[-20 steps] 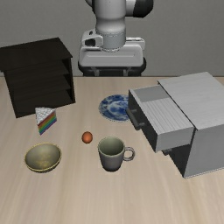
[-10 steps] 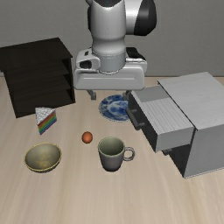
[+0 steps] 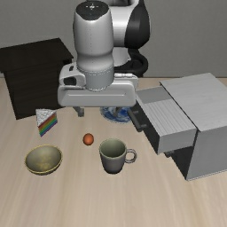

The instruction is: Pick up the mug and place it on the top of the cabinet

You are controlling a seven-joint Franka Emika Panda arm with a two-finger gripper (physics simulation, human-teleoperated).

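The arm (image 3: 93, 40) consists of smooth, rounded pale-grey casing sections (glossy highlights on the upper dome), with black housing at the joints behind.

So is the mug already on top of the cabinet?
No, the mug stands on the table, between the bowl and the grey cabinet.

The arm (image 3: 93, 40) leans forward, wrist vertical, with the claw (image 3: 99, 108) pointing straight down.
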